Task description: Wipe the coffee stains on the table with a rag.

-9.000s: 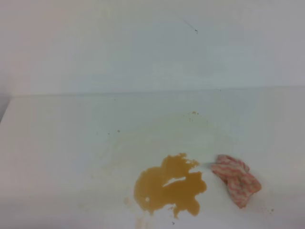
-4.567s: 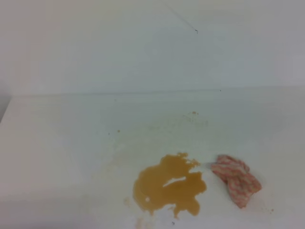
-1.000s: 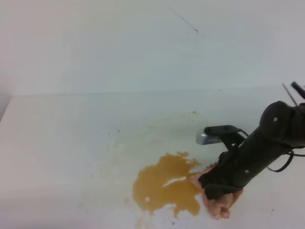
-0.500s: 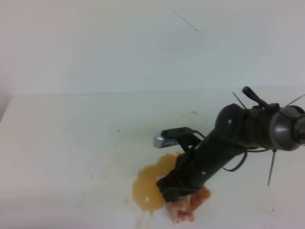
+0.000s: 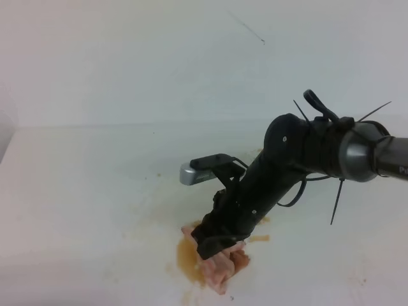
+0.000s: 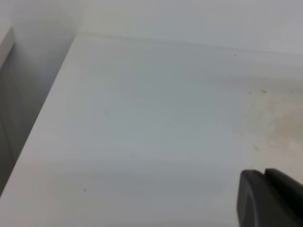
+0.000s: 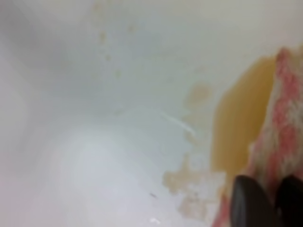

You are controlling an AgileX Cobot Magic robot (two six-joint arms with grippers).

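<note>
Overhead, the right gripper (image 5: 215, 245) is pressing on the rag (image 5: 217, 271) and hiding most of the stains (image 5: 186, 260) near the tabletop (image 5: 83, 191) front edge; its grip is unclear. Left wrist: only a dark corner is showing. Right wrist: blurred fingertips (image 7: 248, 205) are sitting over the rag.

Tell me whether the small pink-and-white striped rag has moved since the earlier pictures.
Yes. The pink-and-white striped rag has gone left across the white table, from right of the amber-brown coffee puddle onto it, under the right gripper.
</note>
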